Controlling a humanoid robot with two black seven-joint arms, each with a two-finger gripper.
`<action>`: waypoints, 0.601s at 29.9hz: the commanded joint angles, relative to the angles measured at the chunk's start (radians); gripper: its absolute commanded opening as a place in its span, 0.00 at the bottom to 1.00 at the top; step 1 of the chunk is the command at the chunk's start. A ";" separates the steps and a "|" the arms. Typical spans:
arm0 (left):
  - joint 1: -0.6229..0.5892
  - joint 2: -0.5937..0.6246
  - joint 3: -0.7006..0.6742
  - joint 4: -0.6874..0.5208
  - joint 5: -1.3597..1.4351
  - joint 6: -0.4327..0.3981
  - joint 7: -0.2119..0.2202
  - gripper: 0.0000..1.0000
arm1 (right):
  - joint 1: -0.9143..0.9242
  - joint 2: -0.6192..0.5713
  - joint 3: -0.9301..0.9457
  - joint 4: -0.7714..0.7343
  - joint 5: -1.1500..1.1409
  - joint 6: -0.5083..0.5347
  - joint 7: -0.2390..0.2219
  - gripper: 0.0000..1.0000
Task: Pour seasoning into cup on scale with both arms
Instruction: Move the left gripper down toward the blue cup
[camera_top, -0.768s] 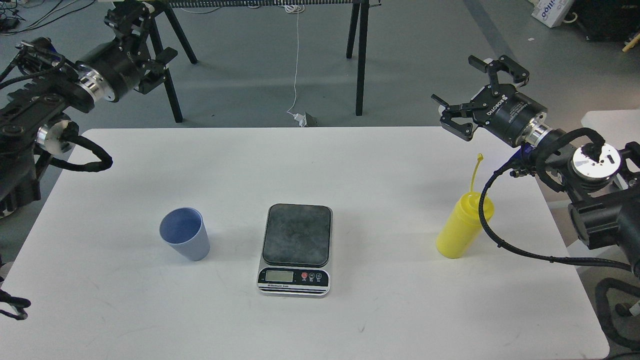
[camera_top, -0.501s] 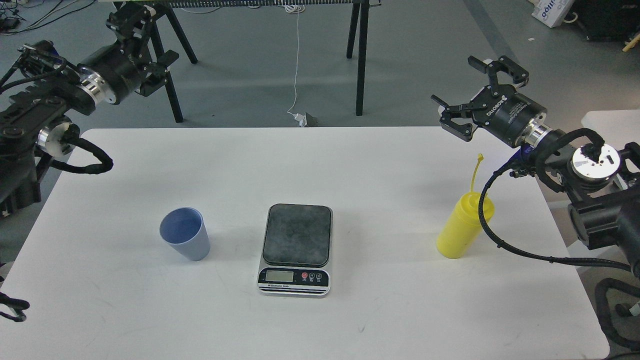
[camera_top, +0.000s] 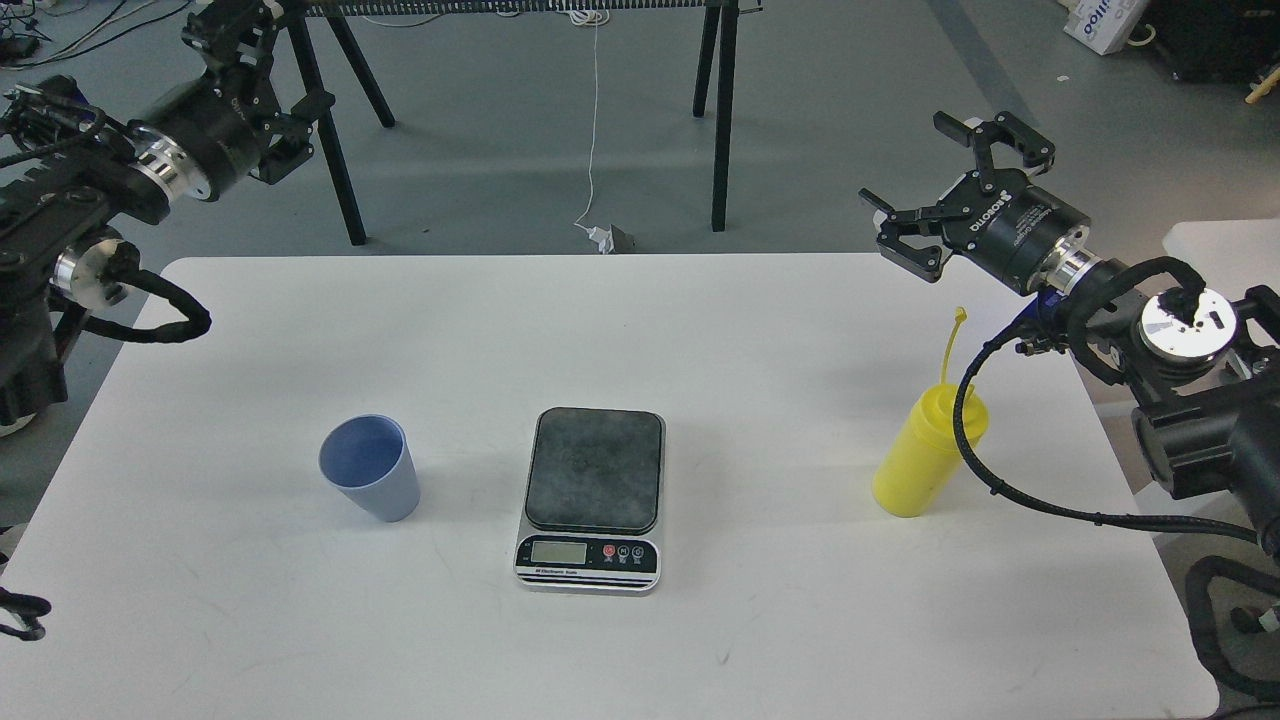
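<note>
We're pre-grasp: both tools up off the white worktop (camera_top: 700, 330), nothing held. Right tool (camera_top: 945, 185) w/ fingers apart; left tool (camera_top: 262, 90) dark, can't tell. One pale blue ribbed plastic cup (camera_top: 368, 480) near-left, one flat grey scale (camera_top: 592, 497) centre w/ bare plate, one yellow squeeze bottle (camera_top: 925, 455) right. Next, probably: cup onto scale.

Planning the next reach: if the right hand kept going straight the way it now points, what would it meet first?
Probably nothing on the table. The right hand is open and points up-left, away from the yellow bottle below it; that way looks free, though depth is unclear.
</note>
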 joint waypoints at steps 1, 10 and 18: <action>-0.005 0.009 -0.001 0.001 -0.003 0.000 0.000 1.00 | -0.002 -0.001 0.003 0.000 0.002 0.002 0.000 0.99; -0.032 0.110 -0.006 -0.014 0.308 0.000 0.000 1.00 | -0.013 0.012 -0.005 0.002 0.002 0.002 0.000 0.99; -0.066 0.216 -0.004 -0.244 0.817 0.000 0.000 1.00 | -0.025 0.014 -0.013 0.005 0.002 0.004 0.000 0.99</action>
